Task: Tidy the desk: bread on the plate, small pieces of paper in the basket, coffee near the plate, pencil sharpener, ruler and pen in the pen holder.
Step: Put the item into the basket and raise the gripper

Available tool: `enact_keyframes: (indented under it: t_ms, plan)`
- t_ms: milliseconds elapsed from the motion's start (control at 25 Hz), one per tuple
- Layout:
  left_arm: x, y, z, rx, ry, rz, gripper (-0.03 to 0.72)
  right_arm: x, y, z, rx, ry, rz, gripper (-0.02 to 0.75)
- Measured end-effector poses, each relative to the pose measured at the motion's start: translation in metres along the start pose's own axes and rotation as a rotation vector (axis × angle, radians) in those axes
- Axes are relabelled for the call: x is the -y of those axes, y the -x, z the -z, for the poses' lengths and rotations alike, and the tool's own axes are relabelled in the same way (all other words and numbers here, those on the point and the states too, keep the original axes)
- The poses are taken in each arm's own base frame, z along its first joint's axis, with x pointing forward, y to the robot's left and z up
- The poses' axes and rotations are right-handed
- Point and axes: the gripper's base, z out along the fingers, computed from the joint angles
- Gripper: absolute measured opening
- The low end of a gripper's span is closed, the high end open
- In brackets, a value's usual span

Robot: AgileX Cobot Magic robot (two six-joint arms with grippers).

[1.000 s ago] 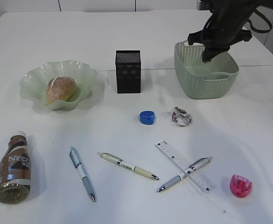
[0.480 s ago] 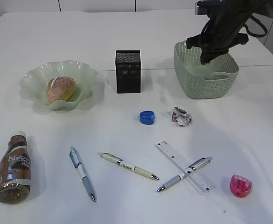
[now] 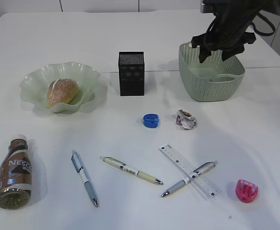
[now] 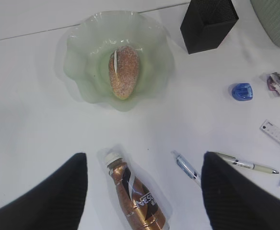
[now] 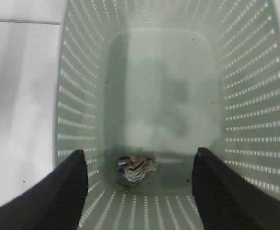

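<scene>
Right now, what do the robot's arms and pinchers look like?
The right arm is black and bulky, with black cables looping beside it. Its right gripper has two dark, tapering fingers. In the wrist views the fingers of the left gripper look black, wide and finely ribbed, like rubber. No markings or stickers show.

The right arm, at the upper right of the exterior frame, is black throughout, a bulky housing with black cables looping off its side. Its tool ends in two dark, tapering fingers. In both wrist views the fingers appear at the lower corners as matte black wedges with a finely ribbed surface.
</scene>
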Motion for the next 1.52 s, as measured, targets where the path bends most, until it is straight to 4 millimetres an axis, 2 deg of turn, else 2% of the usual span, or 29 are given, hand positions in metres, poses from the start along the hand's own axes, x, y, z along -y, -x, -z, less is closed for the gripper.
enact_keyframes:
  t_ms: [360,560,800,840,960,1120,1240,1520]
  plan:
    - [0.0,0.0,0.0,0.0,0.0,0.0,0.52,0.003,0.004,0.033,-0.13,-0.016,-0.012,0.546]
    - [0.001,0.0,0.0,-0.002,-0.011,0.003,0.52,0.002,0.004,0.036,-0.137,-0.003,-0.018,0.547]
    - [0.003,0.0,0.0,-0.002,-0.032,0.01,0.52,-0.005,0.008,0.06,-0.109,0.087,-0.055,0.547]
    - [0.003,0.0,0.0,-0.002,-0.034,0.011,0.52,-0.006,0.006,0.069,-0.108,0.104,-0.062,0.547]
    - [0.003,0.0,0.0,-0.002,-0.034,0.011,0.52,-0.007,-0.001,0.074,-0.135,0.121,-0.069,0.547]
    - [0.003,0.0,0.001,0.0,-0.034,0.011,0.52,-0.008,-0.024,0.072,-0.229,0.132,-0.079,0.547]
    - [0.003,0.0,0.0,-0.001,-0.035,0.011,0.52,-0.015,-0.038,0.066,-0.286,0.154,-0.08,0.547]
    - [0.003,0.0,0.0,-0.001,-0.036,0.011,0.52,-0.073,-0.054,0.065,-0.328,0.2,0.097,0.547]
